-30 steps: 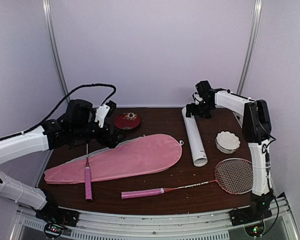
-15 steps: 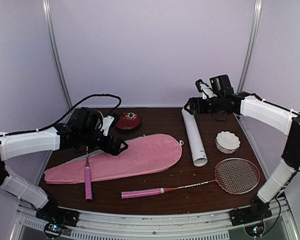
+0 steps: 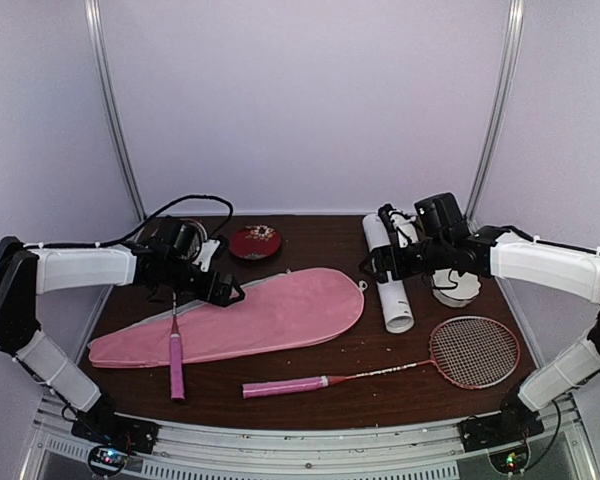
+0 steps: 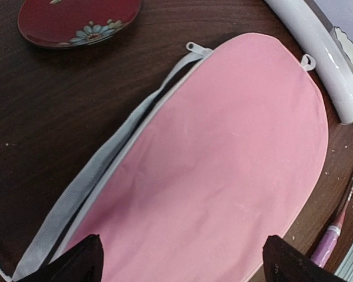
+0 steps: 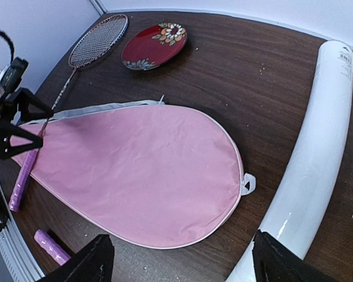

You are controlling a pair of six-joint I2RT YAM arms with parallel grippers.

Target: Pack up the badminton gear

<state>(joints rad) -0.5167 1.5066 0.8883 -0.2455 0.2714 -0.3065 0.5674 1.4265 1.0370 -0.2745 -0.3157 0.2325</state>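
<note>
Near bench [image 3: 380,402] edge: thin racket [image 3: 285,386], pink wrapped grip, wire-fine shaft. Second racket [image 3: 177,365] near-left, shaft running up across the bag. Pink bag [image 3: 270,315] mid-bench, limp fabric, zip gaping on its far side. Left hand [image 4: 188,264] wide open above it, empty. Right hand [image 5: 185,264] open, empty, over slick round tube [image 3: 392,285]. White scalloped bowl at right edge. Risk: a pinch catches both fabric layers and the mouth won't open; tube rolls if nudged.
</note>
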